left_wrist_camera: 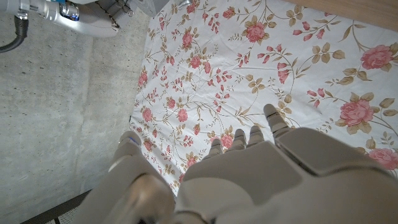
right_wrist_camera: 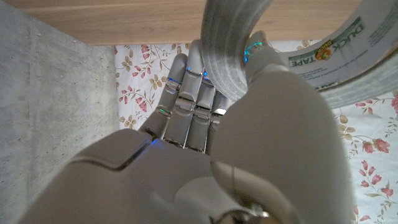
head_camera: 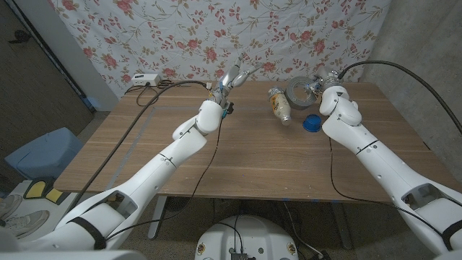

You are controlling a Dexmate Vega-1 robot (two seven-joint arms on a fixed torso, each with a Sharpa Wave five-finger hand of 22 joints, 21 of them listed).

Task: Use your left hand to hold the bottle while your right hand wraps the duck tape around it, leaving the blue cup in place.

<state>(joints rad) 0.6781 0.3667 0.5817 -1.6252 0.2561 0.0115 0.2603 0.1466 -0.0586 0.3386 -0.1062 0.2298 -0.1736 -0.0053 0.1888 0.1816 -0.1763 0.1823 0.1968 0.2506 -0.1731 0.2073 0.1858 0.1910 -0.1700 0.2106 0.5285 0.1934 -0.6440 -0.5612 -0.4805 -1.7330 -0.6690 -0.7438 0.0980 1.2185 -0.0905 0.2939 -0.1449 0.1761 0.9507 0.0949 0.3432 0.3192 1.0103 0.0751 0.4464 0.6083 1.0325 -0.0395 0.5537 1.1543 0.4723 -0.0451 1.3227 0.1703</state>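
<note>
A plastic bottle [head_camera: 279, 103] with a tan label lies on its side at the back of the wooden table [head_camera: 245, 159]. Just beyond it my right hand [head_camera: 322, 87] holds the grey duck tape roll [head_camera: 299, 90]. In the right wrist view the roll [right_wrist_camera: 231, 46] hangs over the thumb of that hand [right_wrist_camera: 199, 106], its printed inner ring turned toward the camera. A small blue cup [head_camera: 312, 123] stands near the bottle, on the side of my right forearm. My left hand [head_camera: 234, 76] is raised to the left of the bottle, apart from it, fingers [left_wrist_camera: 272, 121] spread and holding nothing.
A white power box [head_camera: 142, 79] with cables sits at the back left corner, and a black cable runs along my left arm. A floral cloth [head_camera: 216, 36] hangs behind the table. A blue bin [head_camera: 40, 152] stands on the floor at the left.
</note>
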